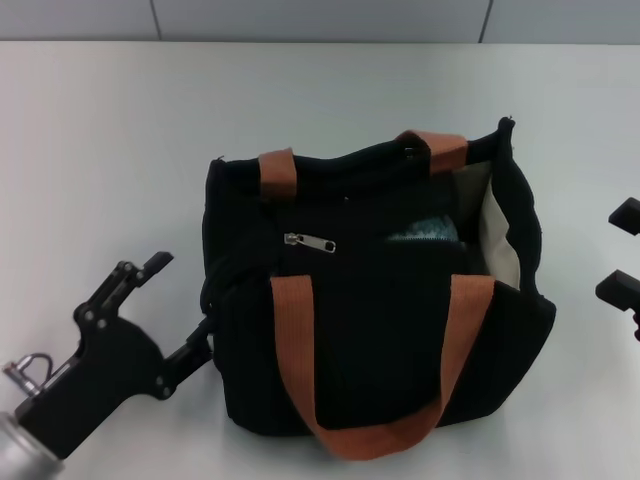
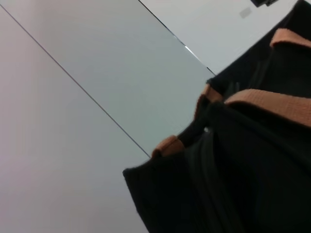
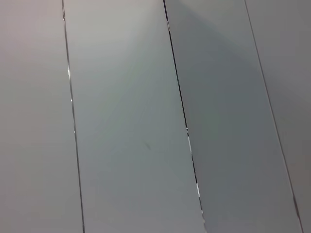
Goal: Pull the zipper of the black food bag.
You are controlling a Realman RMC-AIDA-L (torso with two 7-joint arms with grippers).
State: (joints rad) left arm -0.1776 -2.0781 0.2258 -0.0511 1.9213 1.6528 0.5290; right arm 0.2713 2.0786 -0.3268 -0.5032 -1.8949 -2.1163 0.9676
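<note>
Head view shows a broad, pale grey table (image 1: 100,150) with the boxy black fabric food bag (image 1: 380,330) standing near its middle, its mouth gaping on the robot's right side so that the cream-white lining (image 1: 497,235) shows, while the left part of the top lies closed. Two rust-orange webbing handles (image 1: 372,440) flop over it, one draped down the near face and one resting along the far edge. The left gripper (image 1: 172,316) comes in low from the near left corner, its dark fingers spread apart, one fingertip touching or almost touching the bag's left wall and the other standing clear in the air. The right gripper (image 1: 622,255) sits at the far right edge of the picture, well apart from the bag, its two black fingertips held open. Smallest of all, the small shiny silver metal zipper slider with its oblong pull tab (image 1: 309,241) lies flat on the black zip track on top of the bag, towards the left end, the tab pointing right. The cloth looks soft and light, so I judge the bag will sag or slide when the slider is tugged unless one gripper steadies its left end. The tab is thin, smooth metal, likely slippery; the best hold seems a firm pinch across its flat faces.
</note>
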